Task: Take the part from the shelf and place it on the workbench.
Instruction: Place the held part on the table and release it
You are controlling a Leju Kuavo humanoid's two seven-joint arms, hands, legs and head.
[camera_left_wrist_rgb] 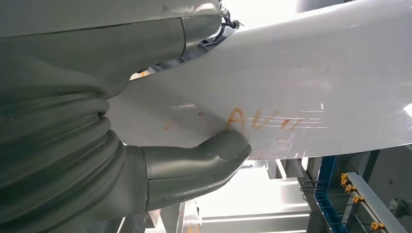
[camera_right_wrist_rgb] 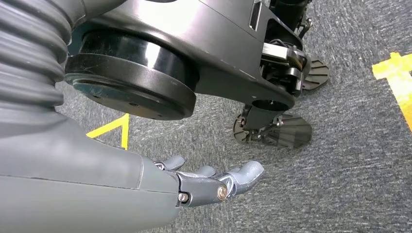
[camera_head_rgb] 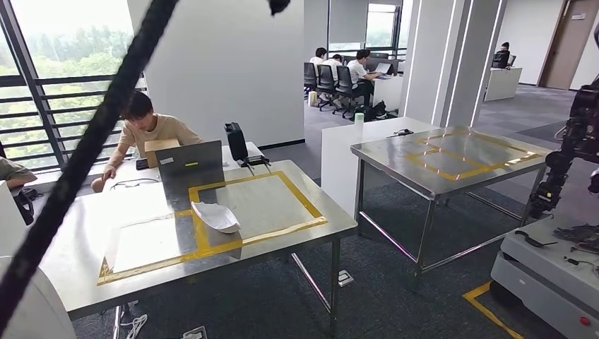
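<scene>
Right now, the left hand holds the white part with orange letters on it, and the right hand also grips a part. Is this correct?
Not fully. The left hand does hold the white part with orange letters, its thumb pressed against it, as the left wrist view shows. But the right hand grips nothing: in the right wrist view its fingers lie apart and empty, hanging over the grey carpet.

— What hides the left hand's [camera_left_wrist_rgb: 145, 165] fingers?
— The large white curved panel [camera_left_wrist_rgb: 301, 92]; its right end runs past the picture's edge, so just the thumb shows.
— And its orange scrawl [camera_left_wrist_rgb: 265, 121]?
— Too smeared to read past "AV".
— The head view?
— A blurred black cable [camera_head_rgb: 92, 152] crosses it.
</scene>
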